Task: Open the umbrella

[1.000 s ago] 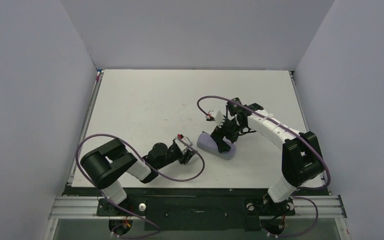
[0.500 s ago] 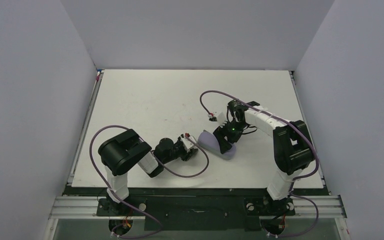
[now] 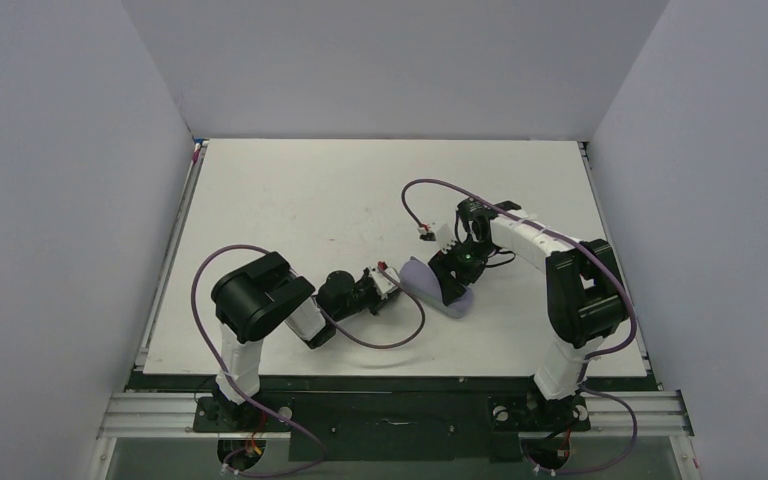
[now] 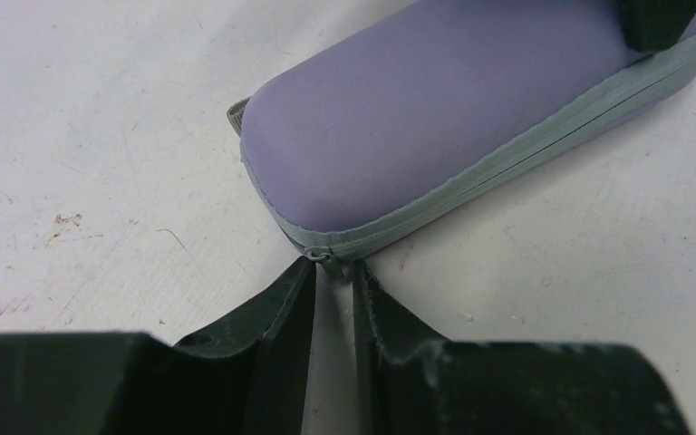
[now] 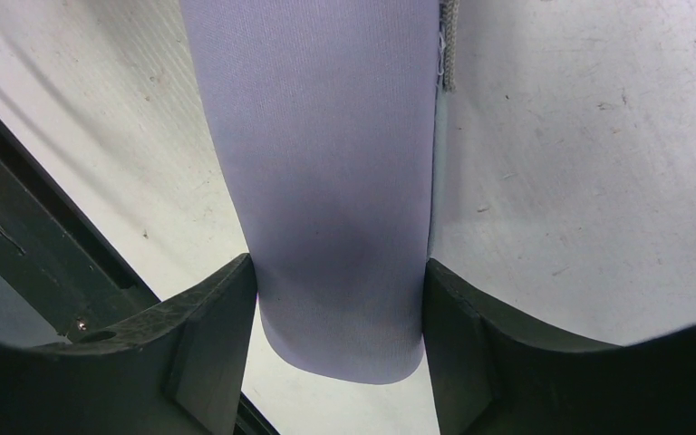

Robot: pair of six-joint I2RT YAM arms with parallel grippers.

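The umbrella itself is hidden. A flat lilac oval pouch with a grey zip lies on the white table. My right gripper is shut across the pouch's right part. In the right wrist view both fingers press the sides of the pouch, with my right gripper straddling it. My left gripper is low at the pouch's left end. In the left wrist view my left gripper has its fingers a narrow gap apart, with the zip pull of the pouch between the tips.
Grey walls enclose the table on three sides. Purple cables loop from both arms over the table near the pouch. The table's dark front edge shows in the right wrist view.
My left gripper has moved right and forward up to the pouch's left end. My right gripper has settled lower on the pouch, which shifted slightly.
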